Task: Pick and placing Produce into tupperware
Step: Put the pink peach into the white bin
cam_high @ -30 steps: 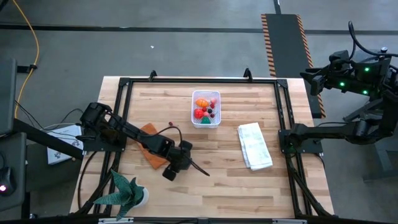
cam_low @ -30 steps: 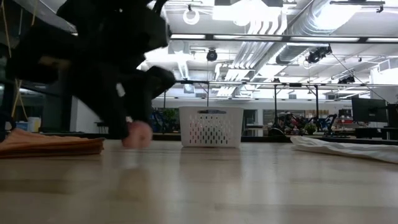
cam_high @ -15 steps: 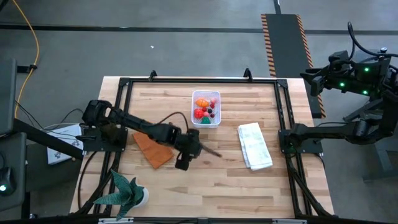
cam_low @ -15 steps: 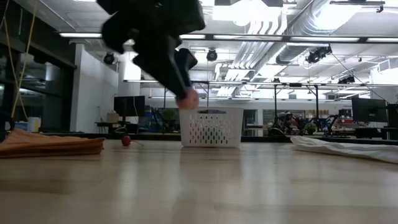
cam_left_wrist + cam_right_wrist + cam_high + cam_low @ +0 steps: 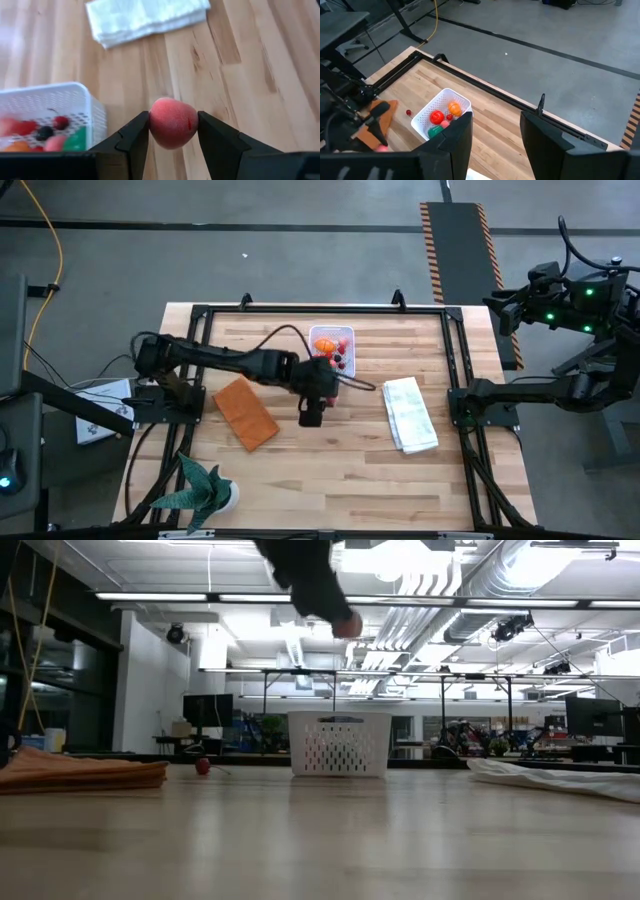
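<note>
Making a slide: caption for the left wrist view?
Left pincer grips a pink peach-like fruit beside the white tub of produce.

left arm reaches across mid-table, its fingers (image 5: 135, 137) clamped; right arm waits off-table, fingers (image 5: 455, 135) apart

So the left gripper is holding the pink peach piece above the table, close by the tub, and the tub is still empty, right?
Not empty. The high view shows the tub already holding several produce pieces. The rest stands: the left gripper holds the pink peach piece beside it.
</note>
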`<state>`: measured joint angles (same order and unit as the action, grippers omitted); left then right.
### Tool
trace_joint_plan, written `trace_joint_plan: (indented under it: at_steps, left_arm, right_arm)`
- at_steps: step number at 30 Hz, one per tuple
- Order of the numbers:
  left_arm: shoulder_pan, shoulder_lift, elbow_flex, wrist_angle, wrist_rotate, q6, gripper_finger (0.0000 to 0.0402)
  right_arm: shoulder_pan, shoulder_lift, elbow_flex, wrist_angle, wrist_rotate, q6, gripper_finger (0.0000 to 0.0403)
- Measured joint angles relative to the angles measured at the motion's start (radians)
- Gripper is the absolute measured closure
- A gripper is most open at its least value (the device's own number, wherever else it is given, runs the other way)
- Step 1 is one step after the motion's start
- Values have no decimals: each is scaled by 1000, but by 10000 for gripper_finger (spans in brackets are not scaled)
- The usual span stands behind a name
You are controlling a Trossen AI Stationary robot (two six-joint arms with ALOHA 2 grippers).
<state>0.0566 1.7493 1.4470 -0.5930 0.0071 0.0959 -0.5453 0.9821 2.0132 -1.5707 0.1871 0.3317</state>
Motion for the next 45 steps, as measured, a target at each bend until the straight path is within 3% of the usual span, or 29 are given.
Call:
trace_joint_plan:
  at_steps: [19,31,45]
  left_arm:
    - [10,0,316,-218,0,-41,250]
    - [66,-10,520,-460,-45,-35,250]
    - [254,-136,540,-616,-53,-12,250]
  right_arm:
    - [0,-1,0,0,-4,-45,245]
    - [0,-1,0,0,-9,-68,245]
    - [0,-1,0,0,-12,-71,245]
